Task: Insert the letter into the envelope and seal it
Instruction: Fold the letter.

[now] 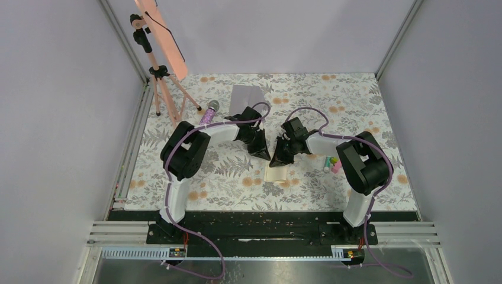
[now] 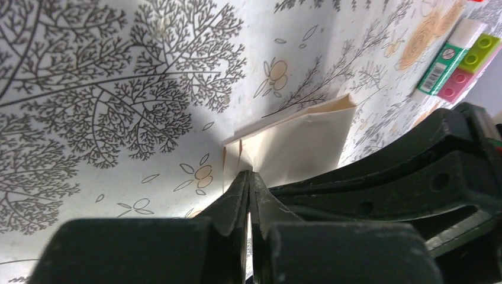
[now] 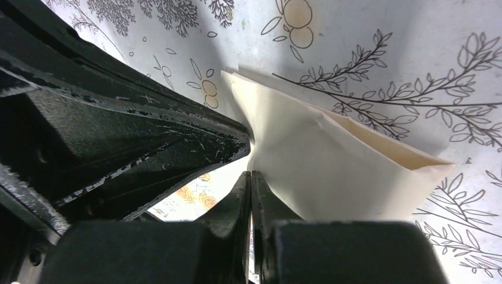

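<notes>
Two arms meet over the desk [image 1: 177,171]. The envelope [image 1: 247,94] lies flat toward the far edge, nearer the left arm, well apart from the folded letter [image 1: 277,173] under both tips. The left gripper [image 2: 247,184] and right gripper [image 3: 250,182] are each pressed together at its edge; whether paper is caught I cannot tell. Coloured blocks [image 1: 331,164] lie just right, off the likely path

letter [image 1: 277,174]: far end hidden | envelope [image 1: 245,94]: near edge behind left arm [image 1: 220,131]
</notes>
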`<control>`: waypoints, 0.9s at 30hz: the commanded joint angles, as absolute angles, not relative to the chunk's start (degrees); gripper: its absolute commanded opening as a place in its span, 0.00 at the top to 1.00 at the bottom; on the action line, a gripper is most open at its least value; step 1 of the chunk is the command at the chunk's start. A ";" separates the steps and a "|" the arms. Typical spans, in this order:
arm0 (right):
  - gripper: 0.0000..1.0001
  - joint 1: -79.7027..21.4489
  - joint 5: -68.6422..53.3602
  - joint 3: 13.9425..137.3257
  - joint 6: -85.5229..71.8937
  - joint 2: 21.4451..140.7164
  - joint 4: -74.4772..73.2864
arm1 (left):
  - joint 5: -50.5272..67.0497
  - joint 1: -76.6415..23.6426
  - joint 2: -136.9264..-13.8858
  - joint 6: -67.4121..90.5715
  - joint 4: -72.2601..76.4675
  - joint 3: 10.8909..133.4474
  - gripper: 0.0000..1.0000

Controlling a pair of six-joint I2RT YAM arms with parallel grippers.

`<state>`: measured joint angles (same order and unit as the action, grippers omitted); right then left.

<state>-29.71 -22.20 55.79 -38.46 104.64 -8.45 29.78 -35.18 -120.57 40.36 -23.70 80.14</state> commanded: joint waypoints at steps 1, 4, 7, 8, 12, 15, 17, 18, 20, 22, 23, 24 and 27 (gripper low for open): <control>1.00 -30.10 -19.38 55.85 -37.57 106.78 -9.36 | 30.35 -35.02 -120.12 42.73 -17.86 79.90 1.00; 1.00 -30.08 -19.83 56.18 -37.61 106.87 -9.37 | 29.62 -34.93 -122.63 42.42 -21.04 82.38 1.00; 1.00 -30.15 -20.00 55.84 -37.52 105.87 -9.41 | 27.89 -34.97 -124.29 41.79 -24.87 83.68 1.00; 1.00 -30.14 -20.16 55.75 -37.49 105.22 -9.64 | 26.89 -34.96 -124.62 41.27 -26.36 83.94 1.00; 0.99 -30.12 -21.64 56.02 -37.44 101.34 -11.16 | 23.36 -34.99 -126.14 38.53 -32.51 86.18 1.00; 0.95 -30.06 -23.17 56.43 -37.14 96.44 -12.98 | 21.49 -34.96 -127.01 36.83 -36.12 87.65 1.00; 0.92 -29.98 -20.68 55.81 -35.93 91.32 -14.54 | 21.03 -34.97 -127.13 36.14 -36.86 87.93 1.00; 0.90 -29.74 -17.71 54.93 -35.29 88.47 -15.31 | 21.01 -34.99 -127.16 35.94 -37.04 88.02 1.00; 0.85 -28.69 -11.74 52.09 -34.86 83.29 -15.82 | 21.13 -34.90 -127.21 35.86 -37.00 88.04 1.00; 0.79 -26.12 -8.84 47.16 -35.88 80.10 -15.06 | 21.42 -34.89 -127.29 35.78 -37.03 88.23 1.00; 0.75 -24.24 -9.63 45.18 -36.72 79.89 -13.66 | 21.53 -34.89 -127.41 35.72 -37.01 88.38 1.00; 0.71 -21.84 -11.51 43.90 -37.59 80.30 -13.25 | 21.72 -34.89 -127.44 35.62 -36.97 88.46 1.00; 0.62 -18.76 -19.26 41.05 -40.01 84.00 -9.83 | 21.94 -34.89 -127.29 35.30 -37.01 88.64 1.00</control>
<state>-22.41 -15.53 45.63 -37.39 78.67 -11.35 28.18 -35.22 -124.84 38.17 -32.91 88.47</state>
